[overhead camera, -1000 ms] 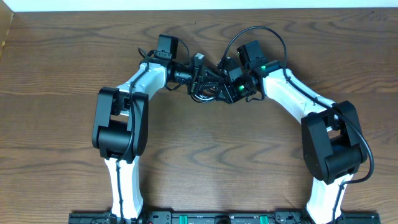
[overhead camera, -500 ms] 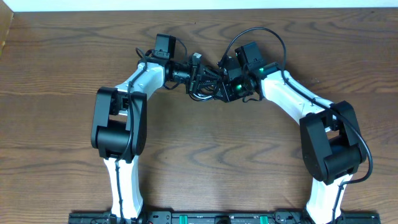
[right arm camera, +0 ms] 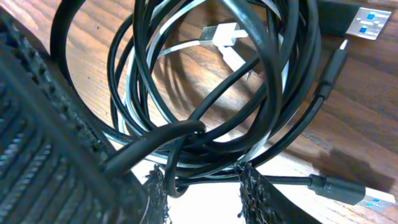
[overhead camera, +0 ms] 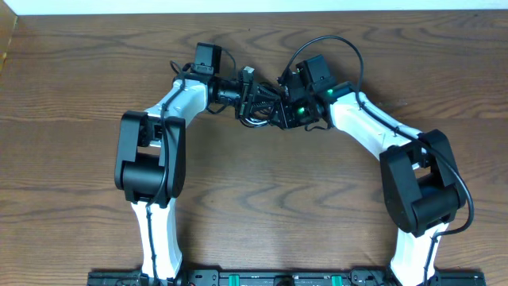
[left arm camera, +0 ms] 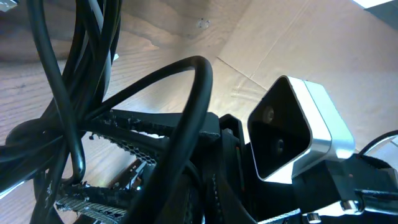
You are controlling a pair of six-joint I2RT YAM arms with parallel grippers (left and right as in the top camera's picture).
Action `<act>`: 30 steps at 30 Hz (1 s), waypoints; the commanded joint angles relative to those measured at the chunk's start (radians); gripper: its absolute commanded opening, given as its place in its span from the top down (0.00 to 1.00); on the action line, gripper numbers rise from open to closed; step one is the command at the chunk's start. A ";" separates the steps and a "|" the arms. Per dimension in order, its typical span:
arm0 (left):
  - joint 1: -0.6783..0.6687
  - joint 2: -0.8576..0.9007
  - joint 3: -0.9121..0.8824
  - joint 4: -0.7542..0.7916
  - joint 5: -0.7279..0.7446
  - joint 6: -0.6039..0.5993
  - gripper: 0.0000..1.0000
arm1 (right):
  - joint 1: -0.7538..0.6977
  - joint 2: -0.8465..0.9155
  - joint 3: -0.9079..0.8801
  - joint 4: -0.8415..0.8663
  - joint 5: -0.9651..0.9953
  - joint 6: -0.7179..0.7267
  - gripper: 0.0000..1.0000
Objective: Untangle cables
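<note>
The cables form a tangled black bundle at the table's far middle, held between both arms. My left gripper reaches in from the left, shut on the cables. In the left wrist view thick black cable loops fill the foreground and hide its jaws. My right gripper meets the bundle from the right. The right wrist view shows the gripper open, with fingers apart. Thin black strands cross the fingertips and one loop hangs in the gap. A white cable's plug lies inside the coil.
Two loose plugs with blue USB ends rest on the wood, one at the top right and one at the lower right. The right arm's wrist camera sits close in front of the left wrist. Bare wooden table lies between the arms.
Both wrists and the bundle have drifted slightly to the left and toward the far edge. The arms stay joined at the cables.
</note>
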 commanded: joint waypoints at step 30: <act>-0.025 -0.041 0.012 -0.011 0.048 -0.013 0.93 | 0.024 -0.017 0.004 0.217 0.045 0.304 0.61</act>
